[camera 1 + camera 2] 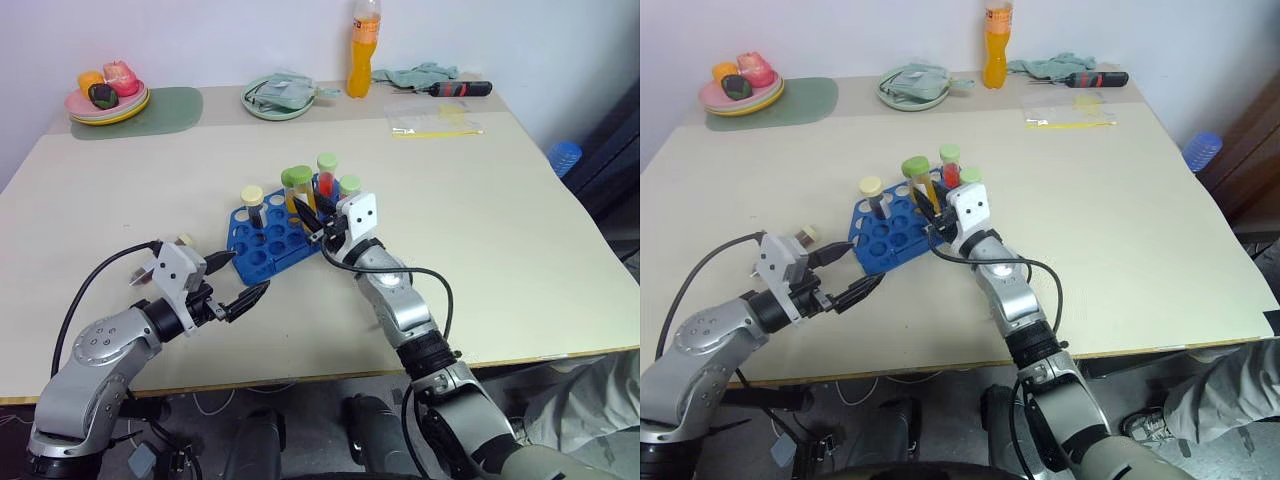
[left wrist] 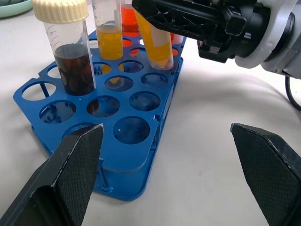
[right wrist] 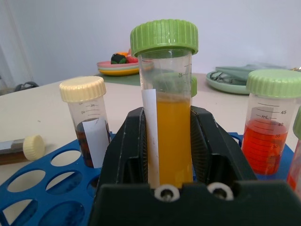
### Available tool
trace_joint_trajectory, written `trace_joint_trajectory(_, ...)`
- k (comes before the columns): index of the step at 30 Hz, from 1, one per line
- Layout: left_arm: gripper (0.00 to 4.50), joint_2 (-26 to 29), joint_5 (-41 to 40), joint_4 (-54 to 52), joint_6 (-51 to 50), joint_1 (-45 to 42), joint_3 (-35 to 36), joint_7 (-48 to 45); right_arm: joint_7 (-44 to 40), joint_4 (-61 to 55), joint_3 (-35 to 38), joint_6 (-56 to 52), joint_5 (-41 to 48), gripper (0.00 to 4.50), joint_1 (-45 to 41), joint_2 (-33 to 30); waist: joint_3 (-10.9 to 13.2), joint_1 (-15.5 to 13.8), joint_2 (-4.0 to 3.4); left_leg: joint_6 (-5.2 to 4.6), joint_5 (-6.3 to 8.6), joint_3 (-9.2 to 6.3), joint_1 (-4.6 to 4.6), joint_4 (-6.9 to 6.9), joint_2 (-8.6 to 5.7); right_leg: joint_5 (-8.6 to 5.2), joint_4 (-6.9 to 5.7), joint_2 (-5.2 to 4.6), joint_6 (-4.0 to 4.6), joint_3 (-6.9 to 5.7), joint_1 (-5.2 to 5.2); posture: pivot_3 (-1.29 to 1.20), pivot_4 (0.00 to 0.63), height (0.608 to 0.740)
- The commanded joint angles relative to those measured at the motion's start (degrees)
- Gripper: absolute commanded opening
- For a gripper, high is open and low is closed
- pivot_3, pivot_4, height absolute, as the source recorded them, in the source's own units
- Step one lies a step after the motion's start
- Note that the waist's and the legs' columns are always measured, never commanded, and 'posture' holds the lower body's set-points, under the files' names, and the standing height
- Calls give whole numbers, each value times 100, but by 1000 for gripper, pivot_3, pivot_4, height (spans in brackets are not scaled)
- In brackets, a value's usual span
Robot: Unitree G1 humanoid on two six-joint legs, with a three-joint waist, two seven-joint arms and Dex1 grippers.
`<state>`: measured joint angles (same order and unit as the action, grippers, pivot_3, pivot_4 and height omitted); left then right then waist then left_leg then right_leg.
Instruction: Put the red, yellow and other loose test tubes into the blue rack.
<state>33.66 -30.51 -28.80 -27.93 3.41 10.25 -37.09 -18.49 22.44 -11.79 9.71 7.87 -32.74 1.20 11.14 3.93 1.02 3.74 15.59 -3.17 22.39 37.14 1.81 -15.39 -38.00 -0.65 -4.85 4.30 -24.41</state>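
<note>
Your right gripper (image 3: 171,141) has its two black fingers squeezed tight on a tube of yellow liquid with a green cap (image 3: 164,94). You hold this yellow tube upright, right over the blue rack (image 1: 268,240), with its bottom down among the holes at the rack's near right edge.

The blue rack sits near the middle of the table (image 1: 520,250). In it stands a tube of dark red-brown liquid with a cream cap (image 2: 70,52), at the rack's left side. A tube of red-orange liquid with a green cap (image 3: 268,127) stands in the rack too, close to the one you hold. Another yellow tube (image 2: 109,33) stands behind the one you hold. Most of the round holes have nothing in them.

One more tube with a cream cap (image 3: 21,148) lies flat on the table just beside the rack.

Your left gripper (image 1: 228,285) hangs near the rack's front corner, fingers spread wide, holding nothing.

Far back you can see a tall orange drink bottle (image 1: 364,50), a green plate (image 1: 278,100) and a stack of plates with toy food (image 1: 107,98)
</note>
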Motion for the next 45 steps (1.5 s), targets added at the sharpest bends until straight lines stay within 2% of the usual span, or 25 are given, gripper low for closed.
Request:
trace_joint_trajectory(1,4500,12,-14,-87,71,-97,25,-10,51,342,192,543,-81,865,-9,124,0,1,0,0,0,0,0,0,0,0,-1,0,0,0,0,0,150,740)
trace_joint_trajectory(6,4500,7,-10,-109,41,-103,43,33,-75,735,188,1000,-102,865,21,293,0,11,0,1,-1,-1,-3,0,0,1,-4,1,1,0,1,0,150,740)
trace_joint_trajectory(9,4500,7,-53,-157,-142,-95,113,194,-99,748,233,1149,-95,2185,30,346,0,7,0,1,-1,-1,-4,0,1,1,-6,1,1,1,1,0,150,740)
trace_joint_trajectory(11,4500,23,-164,-163,-318,-120,222,297,-126,580,215,1220,-158,3323,34,310,0,6,0,1,-1,-1,-3,0,1,1,-5,0,1,1,1,0,150,740)
trace_joint_trajectory(13,4500,29,-403,-174,-578,-185,439,431,-172,287,184,1215,-215,4156,59,229,0,5,-1,1,-1,-1,-2,0,1,1,-5,0,1,1,0,0,150,740)
trace_joint_trajectory(18,4500,529,-609,-197,-1647,-591,882,954,-710,-873,77,655,-91,4156,265,-238,0,-9,-1,1,-1,-6,-1,1,0,1,-5,0,1,-1,1,0,150,740)
trace_joint_trajectory(20,4500,1084,-889,-53,-2552,-916,1006,953,-1041,-1460,58,188,100,4156,402,-543,0,-11,1,1,-1,-10,0,2,-1,1,-6,0,0,-3,1,0,150,740)
trace_joint_trajectory(21,4500,1533,-810,97,-2812,-1055,940,795,-1300,-1793,32,-73,184,4156,483,-793,1,-11,1,1,-1,-12,0,2,-1,1,-4,0,0,-5,1,0,150,740)
trace_joint_trajectory(22,4500,2057,-668,321,-3098,-1211,755,628,-1541,-2123,25,-357,308,4156,562,-1041,2,-7,2,1,-1,-12,0,2,-2,0,-8,0,0,-6,1,0,150,740)
trace_joint_trajectory(24,4500,2702,-544,675,-3470,-1475,447,421,-1815,-2549,23,-791,492,4156,648,-1346,5,3,-3,1,-1,-12,-2,-1,-2,0,-4,2,1,-6,1,0,150,740)
trace_joint_trajectory(27,4500,3347,-479,1559,-3973,-2298,-250,-75,-2240,-3092,10,-1246,674,4156,769,-1844,7,4,-4,1,-1,-10,-5,-5,-3,-1,-5,4,1,-6,1,0,150,740)
trace_joint_trajectory(29,4500,3575,-79,2206,-3860,-2965,-938,-440,-2470,-3372,16,-1507,794,4156,851,-2092,8,4,-3,1,-1,-12,-4,-5,-2,-3,-7,8,4,-9,0,0,150,740)
trace_joint_trajectory(32,4500,3613,703,3295,-3291,-4103,-2213,-1434,-2757,-3668,-79,-1740,849,4156,999,-2367,7,-21,0,1,-1,-14,1,-3,-5,-5,-5,8,5,-16,-1,0,150,740)
trace_joint_trajectory(35,4500,3364,1557,4403,-2660,-4939,-3108,-2096,-2876,-3808,-151,-1805,795,4156,1086,-2462,7,-17,0,1,-1,-10,4,-2,-6,-5,-2,7,5,-14,-2,0,150,740)
trace_joint_trajectory(40,4500,2738,2507,6003,-1926,-5951,-3984,-3140,-2878,-4009,-155,-1886,712,4156,1208,-2526,8,-29,3,0,-1,-11,8,1,-5,-6,-4,8,4,-15,-5,0,150,740)
trace_joint_trajectory(43,4500,2461,2996,6700,-1528,-6224,-4249,-3477,-2832,-4142,-131,-1941,684,4156,1279,-2560,8,-23,4,0,-1,-10,10,1,-6,-6,-2,8,4,-14,-5,0,150,740)
trace_joint_trajectory(44,3943,2380,3150,6908,-1402,-6294,-4300,-3542,-2814,-4188,-124,-1961,674,4230,1304,-2572,8,-20,4,0,-1,-11,10,1,-5,-6,-2,7,3,-13,-5,0,150,740)
trace_joint_trajectory(45,3609,2300,3280,7109,-1302,-6364,-4324,-3582,-2796,-4223,-119,-1976,667,4230,1326,-2583,9,-19,4,0,-1,-11,10,2,-5,-6,-2,7,3,-13,-5,0,150,740)
